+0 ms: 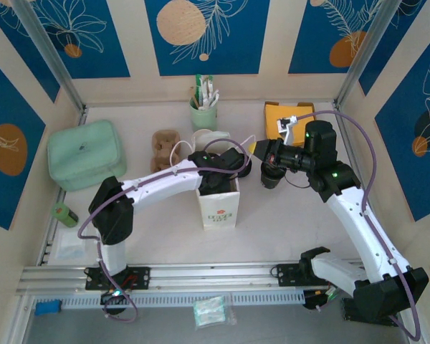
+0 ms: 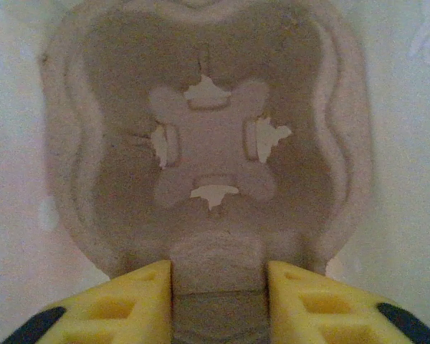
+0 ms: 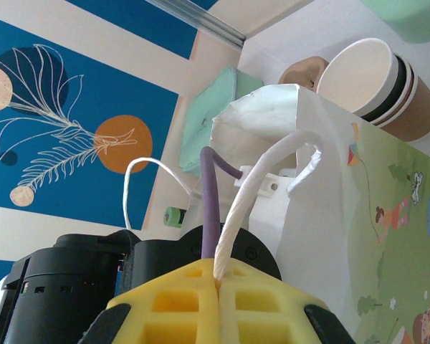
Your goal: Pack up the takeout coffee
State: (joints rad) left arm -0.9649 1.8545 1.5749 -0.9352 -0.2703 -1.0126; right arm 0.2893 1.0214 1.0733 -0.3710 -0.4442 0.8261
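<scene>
Right end effector (image 1: 260,148), pinched together on bag handle (image 3: 258,186), sits just beside takeout coffee (image 1: 272,178).

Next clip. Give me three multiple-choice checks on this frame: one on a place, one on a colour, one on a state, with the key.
1. Where on the table does the mint-green pouch lie?
A) left side
B) right side
C) near edge

2. What colour is the cup holding sticks by the back wall?
A) red
B) light green
C) black

3. What is the right end effector doing?
A) hanging open
B) pressing flat on the tabletop
C) shut on the white handle of the bag

Key:
1 A, the overhead view has the pouch at the far left.
2 B, its wall is pale green.
3 C, the wrist view shows the yellow fingers pressed together on the cord.
</scene>
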